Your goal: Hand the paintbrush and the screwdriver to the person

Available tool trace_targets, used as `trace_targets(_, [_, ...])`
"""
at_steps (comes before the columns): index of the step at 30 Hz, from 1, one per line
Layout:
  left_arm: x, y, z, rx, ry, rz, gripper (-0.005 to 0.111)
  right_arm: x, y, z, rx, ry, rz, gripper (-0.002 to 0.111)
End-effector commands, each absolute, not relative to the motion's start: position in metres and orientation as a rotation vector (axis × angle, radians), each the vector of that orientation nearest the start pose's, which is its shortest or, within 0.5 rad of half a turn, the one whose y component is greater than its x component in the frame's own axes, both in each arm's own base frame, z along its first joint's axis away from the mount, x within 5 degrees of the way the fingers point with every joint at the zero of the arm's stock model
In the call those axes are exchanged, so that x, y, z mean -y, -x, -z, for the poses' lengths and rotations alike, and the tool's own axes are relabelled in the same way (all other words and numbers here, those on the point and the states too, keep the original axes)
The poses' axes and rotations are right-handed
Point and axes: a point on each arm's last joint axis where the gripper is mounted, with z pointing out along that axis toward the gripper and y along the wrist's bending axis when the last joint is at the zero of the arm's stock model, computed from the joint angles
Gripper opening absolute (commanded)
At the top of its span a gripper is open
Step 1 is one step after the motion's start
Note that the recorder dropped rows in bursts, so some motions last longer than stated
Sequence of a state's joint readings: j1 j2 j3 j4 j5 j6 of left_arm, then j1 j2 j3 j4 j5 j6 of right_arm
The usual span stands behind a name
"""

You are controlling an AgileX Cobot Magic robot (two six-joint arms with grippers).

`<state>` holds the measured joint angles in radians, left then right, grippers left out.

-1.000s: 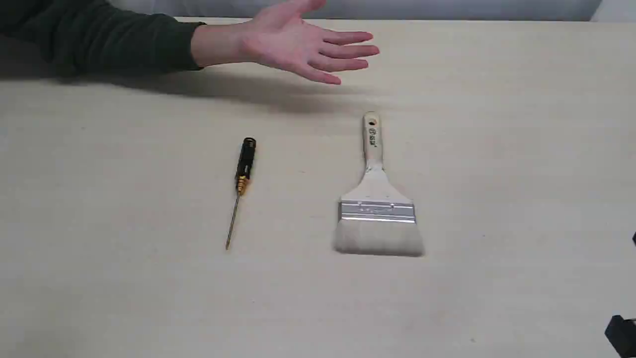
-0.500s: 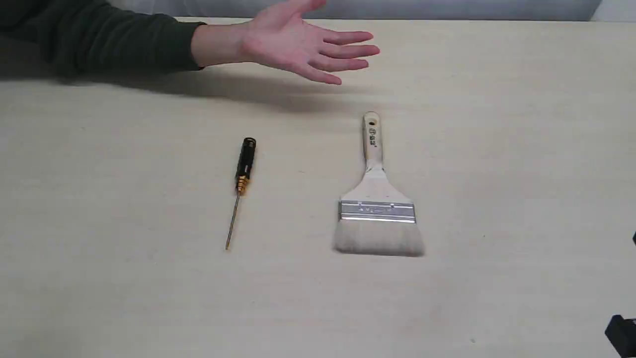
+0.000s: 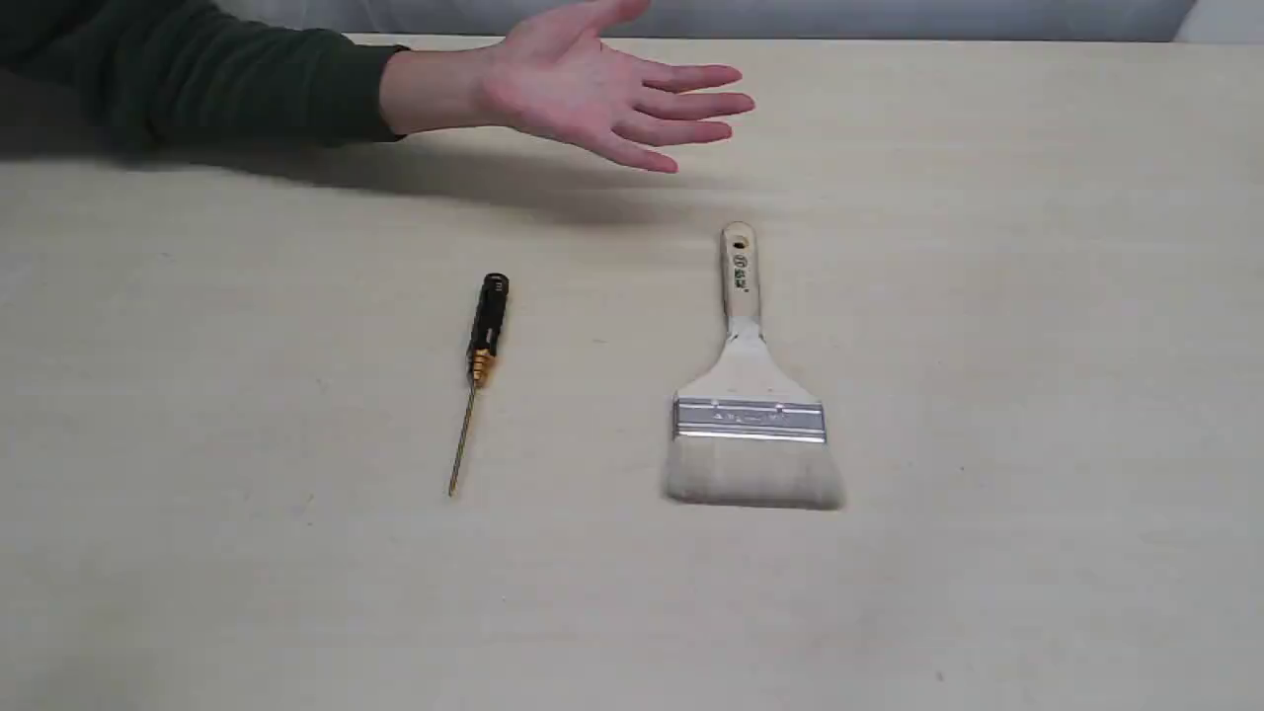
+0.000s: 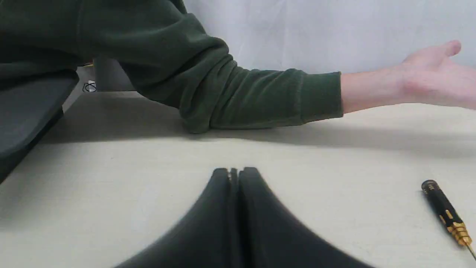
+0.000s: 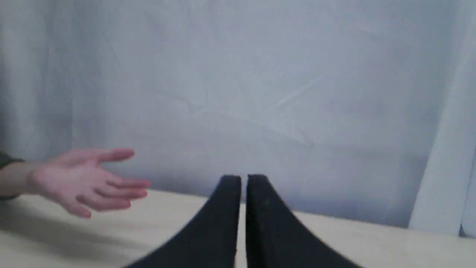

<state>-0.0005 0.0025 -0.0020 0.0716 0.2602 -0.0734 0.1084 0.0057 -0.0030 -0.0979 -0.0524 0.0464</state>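
While the person's hand (image 3: pixel 592 89) hovers palm-up over the far edge of the desk (image 3: pixel 1037 346), at about 12 o'clock in the exterior view, both tools lie flat on the pale wood, apart from it. The paintbrush (image 3: pixel 749 395) sits just right of centre, its printed wooden handle pointing to 12 o'clock and its whitish bristles to 6 o'clock. The screwdriver (image 3: pixel 481 351) lies at the brush's 9 o'clock, well apart from it. Its black handle points to 12 o'clock and its thin brassy shaft runs down toward 6 o'clock, slightly tilted. Only bare desk and the arm's shadow lie between the tool handles and the open palm. The dark green sleeve (image 3: pixel 197 79) stretches in from 10 o'clock and rests along the desk's far side.

The left end effector (image 4: pixel 234 171) has its black fingers pressed together with nothing between them, well above the desk; the screwdriver's handle shows off to one side of it. The right end effector (image 5: pixel 243 178) has its fingers drawn together, a thin slit between them, gripping nothing. A creased white cloth backdrop (image 5: pixel 260 74) hangs behind the desk.
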Motion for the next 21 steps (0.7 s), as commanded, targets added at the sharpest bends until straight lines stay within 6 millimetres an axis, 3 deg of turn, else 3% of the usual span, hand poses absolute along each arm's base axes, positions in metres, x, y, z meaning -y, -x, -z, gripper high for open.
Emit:
trace_targets(1, [-0.0011,-0.0553,-0.1906,-1.733,0.015,-0.002,0.000,-0.0070,-0.0534,-0.2269,-1.326,0.115,-0.058,0.004])
trace_targets(13, [-0.0011,-0.0553,-0.1906,-1.733,0.015,-0.002,0.000,-0.0076,-0.0505,-0.2365,-1.217,0.108,-0.076,0.004])
trace_targets(21, [-0.0011,-0.0553,-0.1906,-1.733,0.015,-0.002,0.000,-0.0075,-0.0503,-0.2368,-1.221,-0.043,-0.292,0.004])
